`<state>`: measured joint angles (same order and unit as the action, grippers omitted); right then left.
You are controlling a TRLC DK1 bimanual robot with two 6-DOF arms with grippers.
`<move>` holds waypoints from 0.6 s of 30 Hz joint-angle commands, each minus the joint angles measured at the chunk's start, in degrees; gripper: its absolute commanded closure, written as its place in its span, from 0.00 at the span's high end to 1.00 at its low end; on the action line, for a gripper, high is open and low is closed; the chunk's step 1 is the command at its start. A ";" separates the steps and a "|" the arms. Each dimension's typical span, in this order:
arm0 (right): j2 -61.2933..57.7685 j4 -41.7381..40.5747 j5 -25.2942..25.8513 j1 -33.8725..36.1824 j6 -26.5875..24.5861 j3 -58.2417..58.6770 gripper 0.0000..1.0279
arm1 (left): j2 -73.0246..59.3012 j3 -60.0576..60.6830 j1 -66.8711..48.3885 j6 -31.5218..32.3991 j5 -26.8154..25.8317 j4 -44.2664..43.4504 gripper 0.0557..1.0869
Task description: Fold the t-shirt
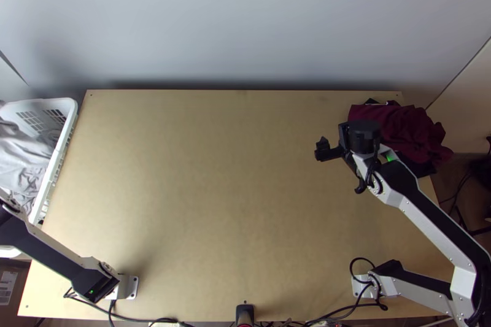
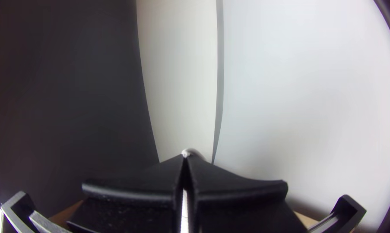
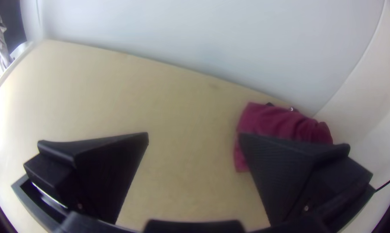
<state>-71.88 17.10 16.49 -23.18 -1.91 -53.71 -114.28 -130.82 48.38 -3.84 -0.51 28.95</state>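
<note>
Dark red cloth [image 1: 399, 127] lies bunched over black cloth at the table's back right corner; whether it is the t-shirt, I cannot tell. Light grey cloth [image 1: 23, 158] is heaped in the basket on the left. My right gripper [image 1: 363, 135] is just to the left of the red cloth's near part, over the table. In the right wrist view, my right gripper [image 3: 193, 136] has its fingers wide apart, one overlapping the red cloth [image 3: 281, 125] in the picture. My left gripper [image 2: 185, 156] is shut, a small whitish spot at its fingertips, facing pale and dark upright surfaces.
The white basket [image 1: 70, 119] stands against the left edge of the wooden table [image 1: 215, 192]. A grey-white wall [image 1: 245, 20] rises behind the table. Black cables [image 1: 147, 319] run along the near edge, where a small black device [image 1: 245, 312] also sits.
</note>
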 commanded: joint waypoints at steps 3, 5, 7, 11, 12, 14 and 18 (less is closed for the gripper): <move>1.65 -3.30 -0.06 -3.36 1.56 5.64 0.95 | 11.45 -0.66 -0.30 10.16 -0.98 -4.43 0.04; 2.44 -4.80 -0.06 -4.15 1.74 7.83 0.95 | 13.03 -1.10 -0.39 12.62 -0.98 -4.87 0.04; 3.23 -6.29 -0.06 -4.59 2.44 10.03 0.95 | 14.61 -1.45 -0.48 15.61 -0.63 -5.04 0.04; 4.82 -9.19 -0.06 -4.86 3.93 14.60 0.95 | 18.30 -1.80 -0.66 22.82 -0.10 -7.06 0.04; 5.34 -9.81 -0.06 -4.95 4.37 15.83 0.95 | 19.18 -1.89 -0.66 24.93 -0.01 -7.86 0.04; 6.05 -11.13 -0.06 -5.21 4.99 18.21 0.95 | 21.47 -2.07 -1.18 27.57 0.07 -9.53 0.04; 7.63 -12.53 0.03 -5.74 7.10 21.98 0.95 | 26.48 -2.07 -3.03 29.50 1.30 -11.90 0.04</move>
<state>-66.70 7.51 16.47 -28.01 2.63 -38.26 -94.98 -132.57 47.27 19.81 -0.58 20.36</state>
